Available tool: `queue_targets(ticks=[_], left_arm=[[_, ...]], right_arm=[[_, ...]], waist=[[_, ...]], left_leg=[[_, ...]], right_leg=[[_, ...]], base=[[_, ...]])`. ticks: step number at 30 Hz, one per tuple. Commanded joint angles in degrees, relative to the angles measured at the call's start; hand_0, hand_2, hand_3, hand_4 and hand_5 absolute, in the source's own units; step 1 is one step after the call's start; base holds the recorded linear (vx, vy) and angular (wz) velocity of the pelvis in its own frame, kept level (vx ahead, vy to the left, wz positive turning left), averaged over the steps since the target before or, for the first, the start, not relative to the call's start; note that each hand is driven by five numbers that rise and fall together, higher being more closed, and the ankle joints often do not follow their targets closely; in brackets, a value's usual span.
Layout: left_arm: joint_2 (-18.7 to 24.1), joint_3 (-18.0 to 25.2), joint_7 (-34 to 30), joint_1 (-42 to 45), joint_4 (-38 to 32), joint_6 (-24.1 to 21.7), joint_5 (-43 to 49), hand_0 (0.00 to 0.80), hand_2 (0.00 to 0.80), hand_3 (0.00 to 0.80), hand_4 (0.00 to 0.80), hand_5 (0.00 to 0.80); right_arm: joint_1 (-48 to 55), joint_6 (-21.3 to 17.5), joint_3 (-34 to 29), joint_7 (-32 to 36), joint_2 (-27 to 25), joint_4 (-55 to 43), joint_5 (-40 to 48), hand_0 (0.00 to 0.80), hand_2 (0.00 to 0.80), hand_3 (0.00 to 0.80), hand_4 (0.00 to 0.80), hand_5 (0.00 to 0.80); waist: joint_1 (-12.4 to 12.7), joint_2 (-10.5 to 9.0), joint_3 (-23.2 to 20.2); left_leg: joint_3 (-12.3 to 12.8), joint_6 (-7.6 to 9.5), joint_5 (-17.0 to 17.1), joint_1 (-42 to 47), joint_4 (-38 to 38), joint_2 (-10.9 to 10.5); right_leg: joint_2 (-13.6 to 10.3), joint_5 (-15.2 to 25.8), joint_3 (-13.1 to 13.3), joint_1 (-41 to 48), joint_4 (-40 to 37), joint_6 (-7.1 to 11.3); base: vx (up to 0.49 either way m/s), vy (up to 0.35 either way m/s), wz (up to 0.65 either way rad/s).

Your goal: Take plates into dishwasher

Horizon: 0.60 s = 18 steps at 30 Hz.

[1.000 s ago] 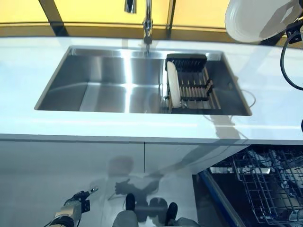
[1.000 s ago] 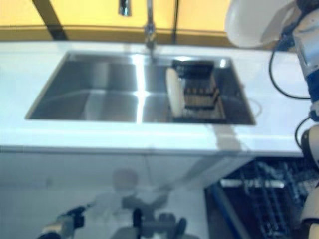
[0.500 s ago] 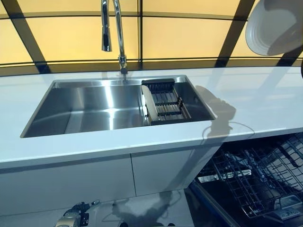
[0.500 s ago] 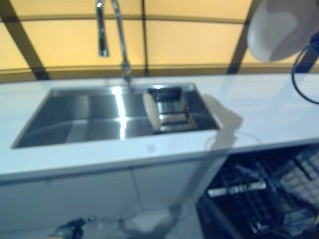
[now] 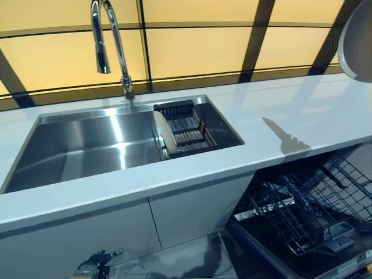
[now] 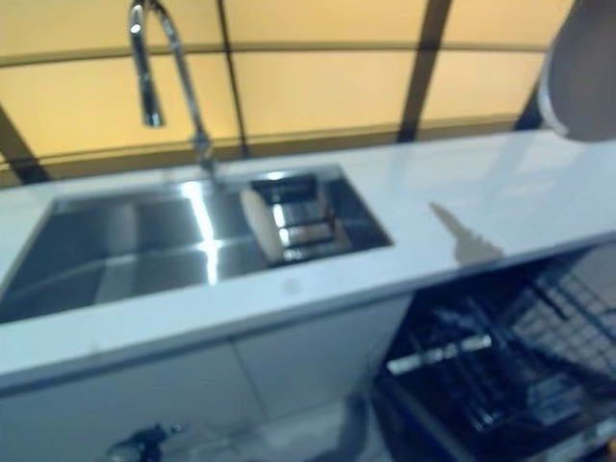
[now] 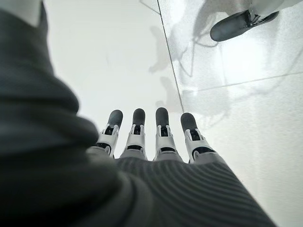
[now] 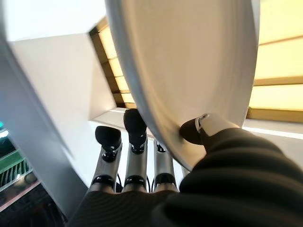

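White plate (image 8: 189, 61), likely stiff, smooth and breakable, is pinched at its rim between the thumb and fingers of the right hand (image 8: 142, 156), held high above the table (image 5: 302, 110) and the open dishwasher rack (image 5: 308, 209).

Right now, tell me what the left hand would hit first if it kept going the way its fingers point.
Probably the pale floor. The left hand hangs low with straight fingers aimed at it, and nothing shows between. Depth is unclear.
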Motion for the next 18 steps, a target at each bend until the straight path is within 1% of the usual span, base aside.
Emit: queue_targets(ticks=[1,4,8,12,15,18], left_arm=[[2.96,-0.67,-0.80,-2.77,1.30,-2.89,2.37,0.000,0.000,0.000,0.000,0.000],[2.67,-0.03,-1.11,-2.52,1.39,-3.30,2.56,0.000,0.000,0.000,0.000,0.000],[2.30,0.88,-0.93,-2.13,1.54,-3.64,2.68,0.000,0.000,0.000,0.000,0.000],[3.01,1.61,-1.28,-2.77,2.03,-3.50,3.27,0.000,0.000,0.000,0.000,0.000],[3.38,1.93,-1.76,-3.18,2.37,-3.46,3.91,0.000,0.000,0.000,0.000,0.000],[3.48,2.10,-2.38,-3.17,2.49,-3.82,4.82,0.000,0.000,0.000,0.000,0.000]], right_arm=[[1.29,-3.24,-4.00,-0.70,-5.87,-2.62,-5.20,0.800,0.800,0.800,0.800,0.800],[8.84,-3.98,-9.89,-0.37,-7.98,-3.87,-7.89,0.800,0.800,0.800,0.800,0.800],[23.00,-5.45,-21.41,0.20,-8.95,-5.88,-8.79,0.800,0.800,0.800,0.800,0.800],[36.11,-7.16,-32.55,0.66,-8.48,-7.52,-10.20,0.800,0.800,0.800,0.800,0.800],[44.27,-7.98,-38.94,0.17,-7.19,-9.22,-11.82,0.800,0.800,0.800,0.800,0.800],[51.36,-8.03,-44.19,1.46,-5.92,-11.49,-13.12,0.800,0.800,0.800,0.800,0.800]], waist=[[-1.45,-2.78,1.04],[-2.72,-2.45,1.24],[-4.28,-2.18,1.37],[-5.35,-2.37,1.67],[-5.97,-2.46,1.98],[-6.49,-2.45,2.23]], left_leg=[[-1.47,-2.09,-3.47,4.34,0.15,2.68],[-0.83,-2.04,-3.54,4.52,0.15,2.81],[-0.11,-2.06,-3.55,4.65,0.15,2.95],[0.66,-1.94,-3.73,4.71,0.15,3.03],[1.16,-1.82,-3.87,4.78,0.15,3.04],[1.49,-1.74,-3.94,4.83,0.15,3.11]], right_leg=[[-2.68,-1.24,2.08,1.86,0.16,6.04],[-2.36,-1.12,2.95,1.46,0.16,6.03],[-2.07,-0.89,3.81,0.93,0.16,6.07],[-1.81,-0.65,4.61,0.27,0.16,6.11],[-1.57,-0.58,5.24,-0.10,0.16,6.11],[-1.39,-0.50,5.72,-0.43,0.16,6.13]], base=[[-0.028,-0.019,-0.05],[-0.028,-0.014,-0.17],[-0.020,-0.007,-0.09],[-0.032,-0.014,-0.16],[-0.033,-0.015,-0.14],[-0.016,-0.010,-0.06]])
